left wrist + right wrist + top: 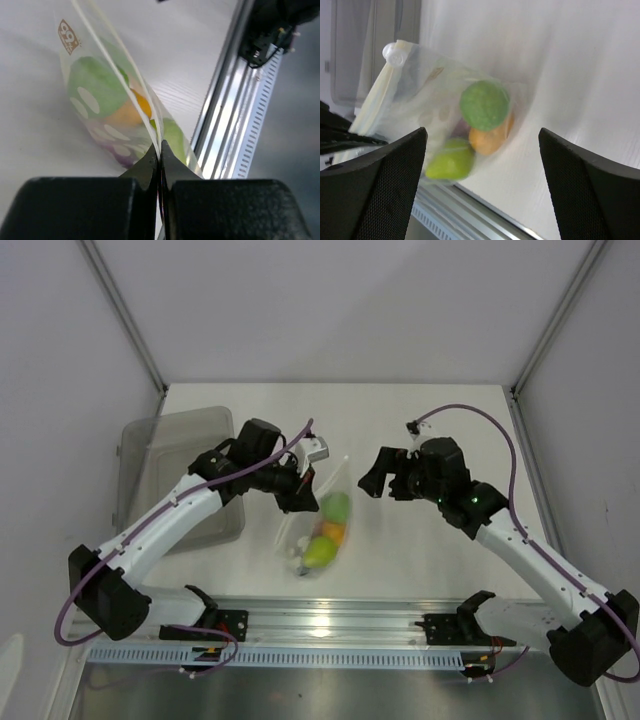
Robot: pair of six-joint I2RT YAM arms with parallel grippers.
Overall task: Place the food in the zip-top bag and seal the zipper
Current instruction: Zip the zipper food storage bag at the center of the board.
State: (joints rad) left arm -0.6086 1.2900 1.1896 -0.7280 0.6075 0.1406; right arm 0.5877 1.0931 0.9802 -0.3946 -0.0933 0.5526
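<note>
The clear zip-top bag (318,528) is held up mid-table with the food inside: a round green fruit (337,506), an orange fruit (333,531) and a yellow-green pear (320,553). The eggplant shows only as a purple blur low in the bag (120,154). My left gripper (303,490) is shut on the bag's zipper edge (145,112), pinching the strip between its tips (160,152). My right gripper (376,480) is open and empty, right of the bag and apart from it. In the right wrist view the bag (425,100) and the green fruit (484,105) sit between its fingers (370,185).
A translucent grey bin (175,455) stands at the left, behind my left arm. A metal rail (320,625) runs along the table's near edge, close to the bag's lower end.
</note>
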